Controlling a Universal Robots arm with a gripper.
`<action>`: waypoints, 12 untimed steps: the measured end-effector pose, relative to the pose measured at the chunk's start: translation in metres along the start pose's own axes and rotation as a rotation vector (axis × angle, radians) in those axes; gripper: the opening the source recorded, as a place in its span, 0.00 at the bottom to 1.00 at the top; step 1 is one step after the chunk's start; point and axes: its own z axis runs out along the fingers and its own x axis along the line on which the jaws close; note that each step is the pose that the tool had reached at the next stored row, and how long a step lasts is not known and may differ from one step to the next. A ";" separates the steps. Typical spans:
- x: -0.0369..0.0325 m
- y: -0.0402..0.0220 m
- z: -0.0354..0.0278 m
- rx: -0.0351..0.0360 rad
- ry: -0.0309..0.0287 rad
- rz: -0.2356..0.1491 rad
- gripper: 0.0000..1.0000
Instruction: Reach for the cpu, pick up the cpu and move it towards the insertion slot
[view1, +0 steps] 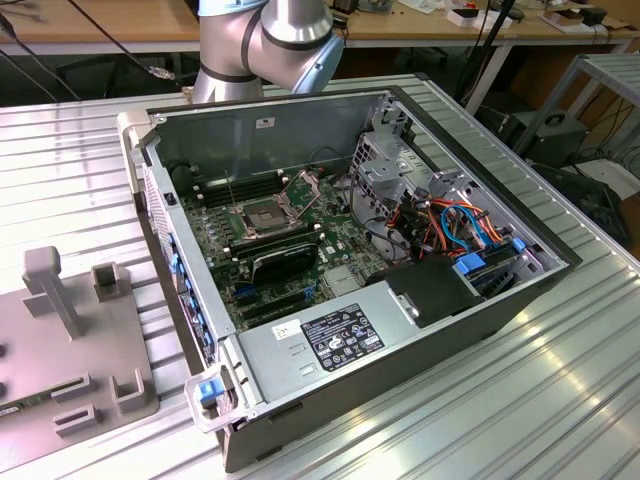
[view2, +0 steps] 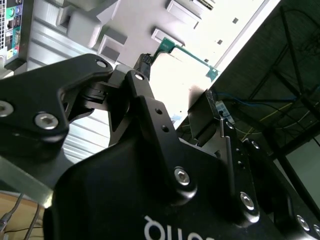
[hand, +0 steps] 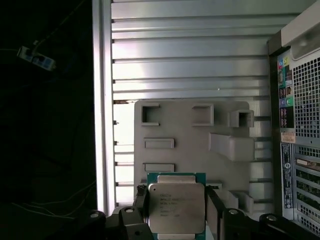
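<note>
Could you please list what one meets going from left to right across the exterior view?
Grey fixture plate → computer case's near wall → insertion slot on the motherboard → drive cage → orange and blue cables.

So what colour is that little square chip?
The cpu has a silver-grey metal top with a green edge, showing best in the first wrist view.

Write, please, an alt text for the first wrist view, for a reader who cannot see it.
The cpu, silver with a green edge, sits between the gripper fingers, above a grey fixture plate on a ribbed metal table. A computer case stands alongside.
</note>
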 end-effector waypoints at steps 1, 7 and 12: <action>-0.0001 0.0000 0.0000 0.0000 0.0001 0.000 0.55; -0.0025 0.0000 0.0001 0.0001 0.0001 0.000 0.55; -0.0135 0.0003 0.0003 0.0000 0.0000 0.000 0.55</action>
